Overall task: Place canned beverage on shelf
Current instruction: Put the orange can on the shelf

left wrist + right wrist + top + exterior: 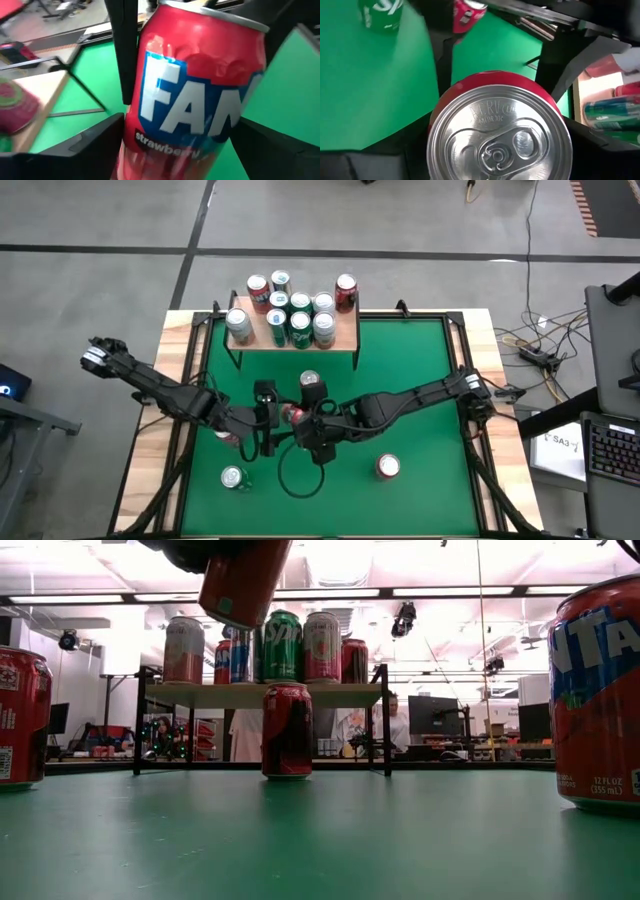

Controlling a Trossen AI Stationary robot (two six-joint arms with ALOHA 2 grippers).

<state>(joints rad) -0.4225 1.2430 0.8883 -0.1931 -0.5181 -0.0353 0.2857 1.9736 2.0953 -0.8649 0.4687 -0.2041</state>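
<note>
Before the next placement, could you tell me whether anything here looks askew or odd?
Yes: one red can hangs tilted in the air above the table, between the left gripper and the right gripper. The cans on the shelf and table stand upright.

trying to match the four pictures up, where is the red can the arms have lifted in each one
High view: the red can is mid-table, between the two arms.
Low view: it hangs tilted at the top edge, above the shelf.
Left wrist view: it fills the middle.
Right wrist view: its silver top faces the camera.
Shared landmark: the shelf of cans.
</note>
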